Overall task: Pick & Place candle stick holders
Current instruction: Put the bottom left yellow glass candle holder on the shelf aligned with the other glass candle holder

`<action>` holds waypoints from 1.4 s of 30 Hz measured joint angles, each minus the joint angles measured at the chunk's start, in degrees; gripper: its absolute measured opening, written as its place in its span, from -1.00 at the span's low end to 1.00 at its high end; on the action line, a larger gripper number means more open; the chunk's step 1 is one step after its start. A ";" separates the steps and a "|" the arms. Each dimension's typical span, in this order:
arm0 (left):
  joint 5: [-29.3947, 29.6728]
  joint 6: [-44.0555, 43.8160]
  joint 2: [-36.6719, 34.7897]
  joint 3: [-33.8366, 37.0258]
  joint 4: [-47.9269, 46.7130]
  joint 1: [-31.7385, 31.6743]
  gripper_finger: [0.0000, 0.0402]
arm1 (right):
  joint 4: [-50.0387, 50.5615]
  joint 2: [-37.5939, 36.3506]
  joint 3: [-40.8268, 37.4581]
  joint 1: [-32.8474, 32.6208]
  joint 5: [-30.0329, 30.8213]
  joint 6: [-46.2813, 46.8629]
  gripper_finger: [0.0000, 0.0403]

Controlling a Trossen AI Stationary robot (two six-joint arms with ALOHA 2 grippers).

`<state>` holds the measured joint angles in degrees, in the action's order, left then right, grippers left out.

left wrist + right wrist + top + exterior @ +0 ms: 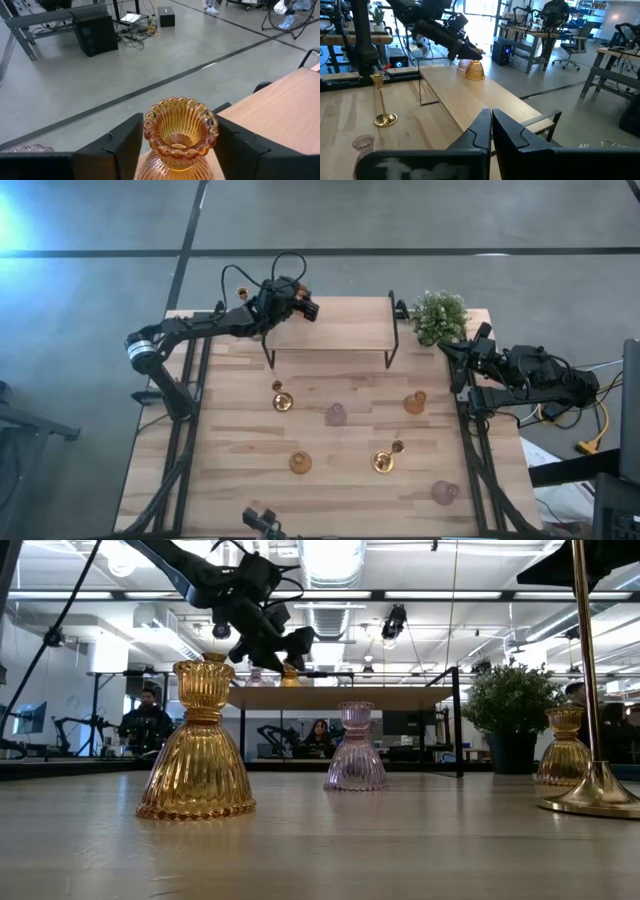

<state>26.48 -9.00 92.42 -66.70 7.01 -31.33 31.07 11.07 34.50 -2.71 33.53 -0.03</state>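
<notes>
My left pincer (275, 645) hangs high over the table (320, 840), above the raised wooden shelf (340, 697). Just under my pincer, on the shelf, I see the top of a small amber holder (290, 673), and beside it a pale pink one (257, 677). I cannot tell from here if my fingers touch the amber one. Well below my pincer and much nearer stands a big amber glass holder (197, 745). To its right, farther back, is a pink glass holder (356, 748). Beyond that comes a green potted plant (512, 710), then another amber holder (565, 750) and a gold candlestick (592, 720). People (146, 720) sit behind the table.
</notes>
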 joint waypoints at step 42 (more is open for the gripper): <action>-1.12 3.60 -0.63 -0.77 4.63 0.52 0.36 | 0.01 0.00 0.00 0.01 -0.01 0.00 -0.96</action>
<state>25.36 -5.40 91.79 -67.47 11.64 -30.82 31.08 11.07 34.50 -2.70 33.52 -0.03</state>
